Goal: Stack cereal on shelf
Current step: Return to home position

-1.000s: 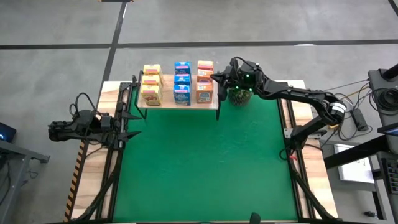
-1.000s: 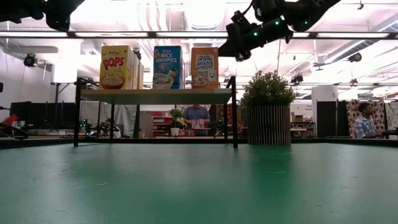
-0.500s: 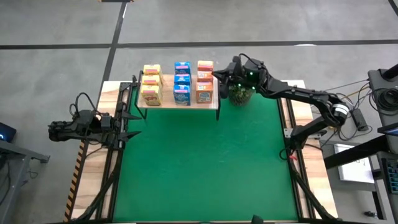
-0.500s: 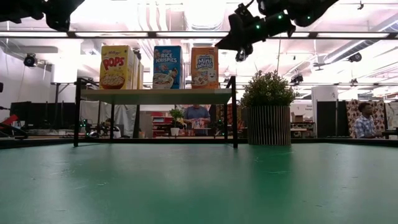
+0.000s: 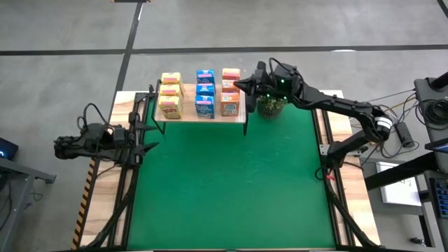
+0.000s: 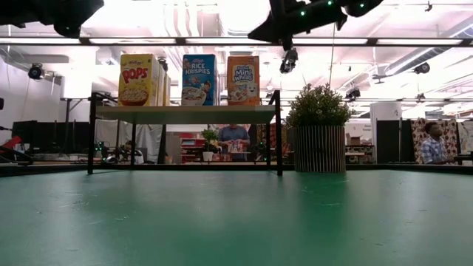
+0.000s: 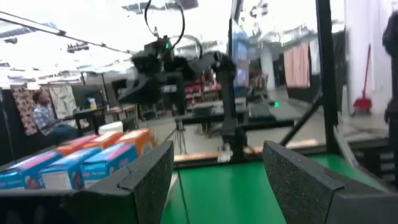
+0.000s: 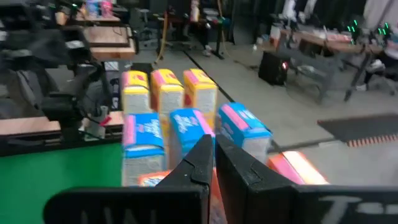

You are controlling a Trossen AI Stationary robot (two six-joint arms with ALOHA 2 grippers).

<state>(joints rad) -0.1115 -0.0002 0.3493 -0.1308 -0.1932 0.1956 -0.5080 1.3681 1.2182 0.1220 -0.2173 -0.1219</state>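
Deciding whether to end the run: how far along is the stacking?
Done: three yellow boxes, three blue boxes and three orange boxes stand on the shelf. In hand: nothing; the right gripper hovers shut beside the orange boxes, the left gripper open at the left edge of the table. Left: likely parking the right arm.

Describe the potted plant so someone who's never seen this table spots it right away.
On the green table, find the light-wood shelf along the back edge, loaded with cereal boxes. Just off the shelf's right end stands the plant: a leafy bush in a ribbed round pot, the only thing there that isn't a printed box.
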